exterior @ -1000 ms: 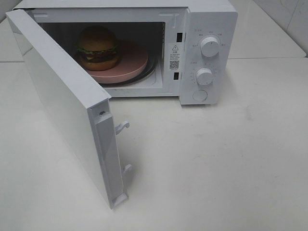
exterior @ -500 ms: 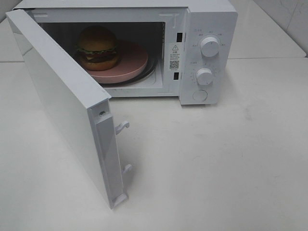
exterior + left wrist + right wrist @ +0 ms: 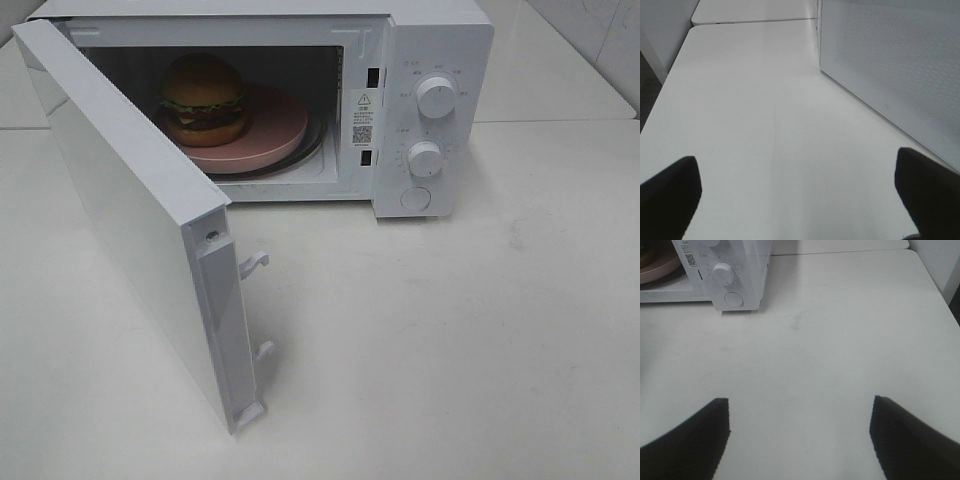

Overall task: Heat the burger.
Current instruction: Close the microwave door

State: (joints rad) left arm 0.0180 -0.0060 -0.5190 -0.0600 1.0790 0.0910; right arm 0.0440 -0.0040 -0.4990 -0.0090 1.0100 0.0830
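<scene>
Above the plain white tabletop (image 3: 450, 330), at the far left, the left tool (image 3: 797, 192) is hovering released, its two dark fingers spread wide with nothing between them. Next, the flat white microwave door (image 3: 120, 200) is standing swung open toward the front. Inside the boxy white microwave oven (image 3: 440, 40), the tall burger with glossy brown bun, green lettuce and dark patty (image 3: 204, 98) is sitting on the left part of a round pink plate (image 3: 280, 125). On the panel to the right, two round white knobs (image 3: 436, 97) are sitting one above the other, over a round white button (image 3: 415, 198). Farthest right, the right tool (image 3: 800, 435) is hovering released, gripping nothing.
</scene>
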